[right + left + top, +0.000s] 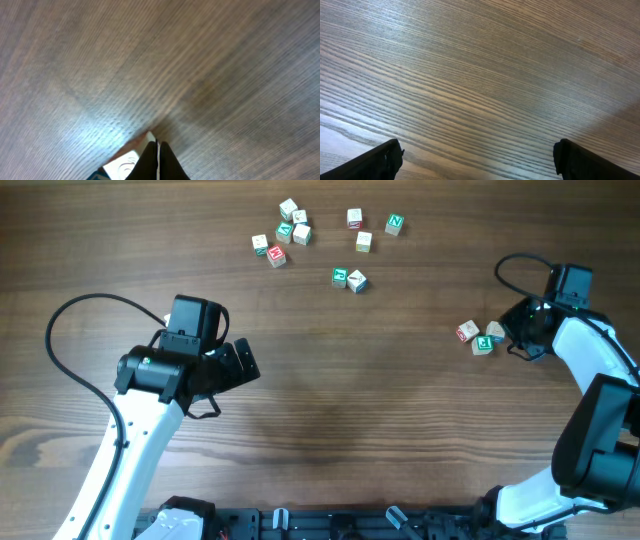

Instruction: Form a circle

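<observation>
Your left arm reaches from the near edge over the desk point(360, 420), wrist turned to the right. Its left end effector point(238, 366) is spread wide and holds nothing. Your right arm curls in from the right edge. Its right end effector point(516, 336) is closed tight, the tip just beside the group of 3 cubes point(481, 335) at the desk's right side. The loose scatter of cubes point(325, 240) lies well apart at the far edge.
</observation>
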### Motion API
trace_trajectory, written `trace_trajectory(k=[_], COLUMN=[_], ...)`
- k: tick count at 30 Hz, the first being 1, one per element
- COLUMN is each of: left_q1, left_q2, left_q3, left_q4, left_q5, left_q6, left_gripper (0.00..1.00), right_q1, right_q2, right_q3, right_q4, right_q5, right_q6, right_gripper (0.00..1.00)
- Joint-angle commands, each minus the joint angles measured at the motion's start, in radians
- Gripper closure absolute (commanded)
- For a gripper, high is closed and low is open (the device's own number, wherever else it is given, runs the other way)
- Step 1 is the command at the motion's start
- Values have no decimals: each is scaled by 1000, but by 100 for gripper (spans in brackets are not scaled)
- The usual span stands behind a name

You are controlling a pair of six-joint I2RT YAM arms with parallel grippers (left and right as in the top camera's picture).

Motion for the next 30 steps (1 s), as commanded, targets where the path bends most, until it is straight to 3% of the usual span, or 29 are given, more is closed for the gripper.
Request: trace_trajectory(k=[1,13,25,30], left_q1=[8,8,8,8], left_q2=[-2,-2,-2,-2], left_q3=[-2,-2,-2,-2], left_q4=[0,0,0,0], left_q5=[5,5,5,5], left_q6=[5,5,5,5], left_gripper=[0,0,0,0], right_q1=[2,2,-14,-13], right_q2=[12,12,11,12], right_q3=[-5,-5,10,6], right_q4=[11,40,17,18], right_q5=[-37,-71,32,-6], right_q6=[-48,-102,-4,-53], right_gripper=[96,96,95,96])
